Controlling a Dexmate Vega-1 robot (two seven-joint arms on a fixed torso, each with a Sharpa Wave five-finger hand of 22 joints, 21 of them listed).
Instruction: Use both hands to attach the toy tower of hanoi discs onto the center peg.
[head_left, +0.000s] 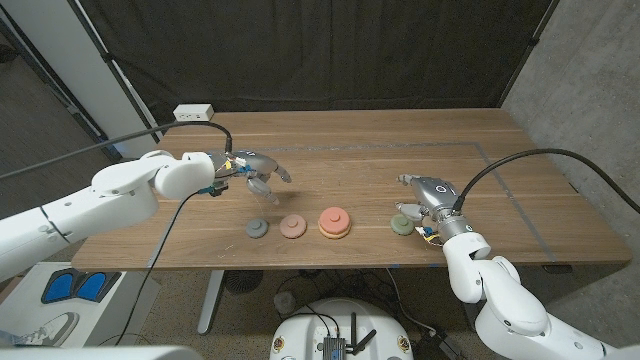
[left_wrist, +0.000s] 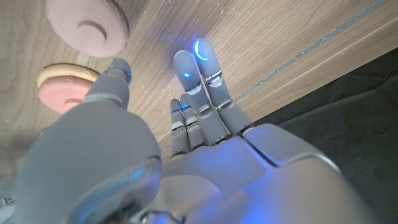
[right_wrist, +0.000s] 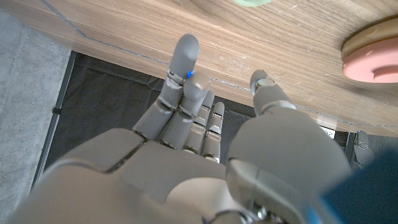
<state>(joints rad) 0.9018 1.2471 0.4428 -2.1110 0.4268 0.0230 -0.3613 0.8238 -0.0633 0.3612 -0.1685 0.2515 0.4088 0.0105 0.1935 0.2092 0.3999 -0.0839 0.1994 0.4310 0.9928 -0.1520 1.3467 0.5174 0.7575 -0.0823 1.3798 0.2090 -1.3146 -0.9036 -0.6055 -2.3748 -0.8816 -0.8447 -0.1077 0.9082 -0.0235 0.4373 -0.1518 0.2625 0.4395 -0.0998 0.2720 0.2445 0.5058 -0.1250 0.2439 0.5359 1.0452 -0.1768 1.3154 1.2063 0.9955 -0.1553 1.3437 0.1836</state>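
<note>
Your round green disc (head_left: 402, 225) lies on the wooden table (head_left: 360, 150) just beside your right hand (head_left: 430, 194), while the grey disc (head_left: 257, 228), the dusty-pink disc (head_left: 293, 226) and the coral disc on its tan base (head_left: 334, 222) sit in a row below your left hand (head_left: 255, 172). Both hands hover with fingers apart, holding nothing.

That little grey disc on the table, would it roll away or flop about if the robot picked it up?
The small grey round disc looks stiff and moulded, so it probably would not flop. It lies flat on the wooden table, so a push would likely slide it rather than roll it. Being low and small, it is probably light, but may be fiddly to pinch.
</note>
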